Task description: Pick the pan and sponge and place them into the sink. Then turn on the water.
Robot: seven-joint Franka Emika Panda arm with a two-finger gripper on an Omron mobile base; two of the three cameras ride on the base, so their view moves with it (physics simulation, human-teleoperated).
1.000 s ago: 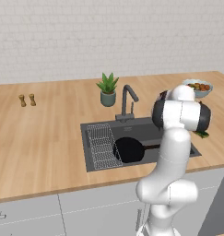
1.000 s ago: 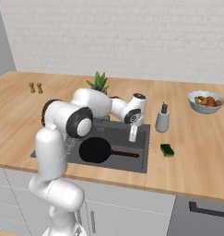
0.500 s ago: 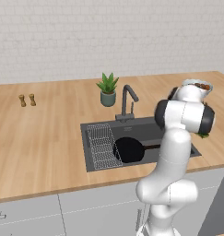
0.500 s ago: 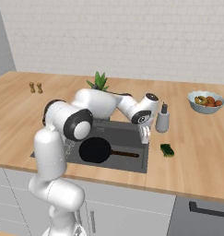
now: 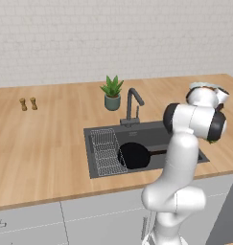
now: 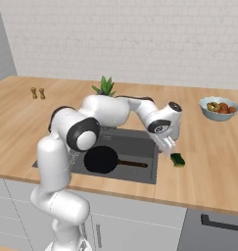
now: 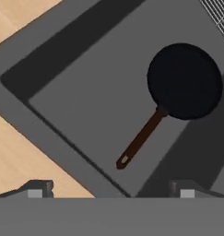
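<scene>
The black pan [image 6: 102, 159] lies flat on the floor of the dark grey sink [image 6: 135, 146], its thin handle pointing right. The pan [image 5: 133, 155] sits beside the wire rack, below the gooseneck faucet [image 5: 133, 102]. The small green sponge [image 6: 178, 159] lies on the wooden counter just right of the sink. My gripper [image 6: 166, 144] hangs open and empty over the sink's right rim, close to the left of the sponge. From the hand view, the pan [image 7: 185, 80] and bare sink floor [image 7: 85, 101] lie below my gripper [image 7: 111, 191], whose tips stand wide apart.
A potted plant [image 5: 111, 93] stands behind the sink. Two small shakers [image 5: 28, 104] are far left on the counter. A bowl of fruit [image 6: 219, 107] sits at the back right. A wire rack [image 5: 107, 150] fills the sink's left side.
The hand has swung right from above the sink's middle to its right rim, toward the sponge, and dropped a little. The jaws stayed open. The pan has not moved.
</scene>
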